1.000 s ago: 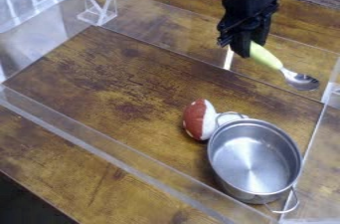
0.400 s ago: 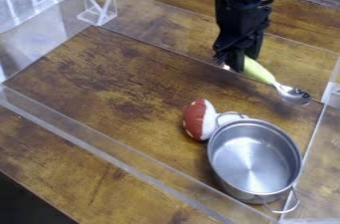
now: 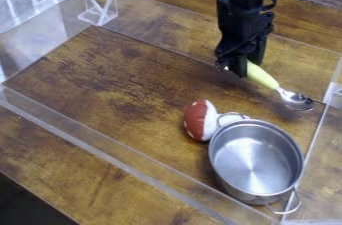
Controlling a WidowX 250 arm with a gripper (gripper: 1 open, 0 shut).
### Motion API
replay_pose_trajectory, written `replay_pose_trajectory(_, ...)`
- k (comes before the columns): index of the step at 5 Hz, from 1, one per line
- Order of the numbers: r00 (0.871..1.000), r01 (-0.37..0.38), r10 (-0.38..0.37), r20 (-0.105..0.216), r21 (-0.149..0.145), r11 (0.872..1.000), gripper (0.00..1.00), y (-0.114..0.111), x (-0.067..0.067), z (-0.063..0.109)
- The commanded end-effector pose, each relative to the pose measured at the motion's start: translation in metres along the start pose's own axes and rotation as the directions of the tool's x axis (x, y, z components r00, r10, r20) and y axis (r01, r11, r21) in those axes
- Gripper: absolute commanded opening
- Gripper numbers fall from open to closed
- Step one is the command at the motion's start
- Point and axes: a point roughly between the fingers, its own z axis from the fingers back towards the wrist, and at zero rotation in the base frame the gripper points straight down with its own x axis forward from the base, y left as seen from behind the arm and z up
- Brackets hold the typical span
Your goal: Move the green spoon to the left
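Note:
The green spoon [image 3: 267,77] has a yellow-green handle and a small silver bowl, and it slants down to the right at the table's right side. Its bowl end lies on or just above the wood near the right wall. My black gripper [image 3: 241,66] points steeply down from above and is shut on the upper left end of the spoon's handle. The fingers hide that end of the handle.
A round steel pot [image 3: 254,161] stands at the front right, with a red-and-white rounded object [image 3: 202,119] against its left rim. Clear plastic walls [image 3: 80,119] ring the wooden table. A small clear stand [image 3: 98,7] sits at the back left.
The gripper has sunk toward the table with the spoon in it, so the spoon's silver bowl is now lower, at the wood. The pot and the red-and-white object have not moved.

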Motion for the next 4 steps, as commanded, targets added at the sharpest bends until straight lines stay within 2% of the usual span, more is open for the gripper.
replay_pose_trajectory(1, 0.999, -0.034, 0.035, 0.009, -0.091, 0.995, 0.00, -0.0155, 0.0193, 0.0328)
replay_pose_trajectory(4, 0.998, -0.054, 0.051, -0.021, -0.128, 0.990, 0.00, -0.0139, 0.0244, 0.0342)
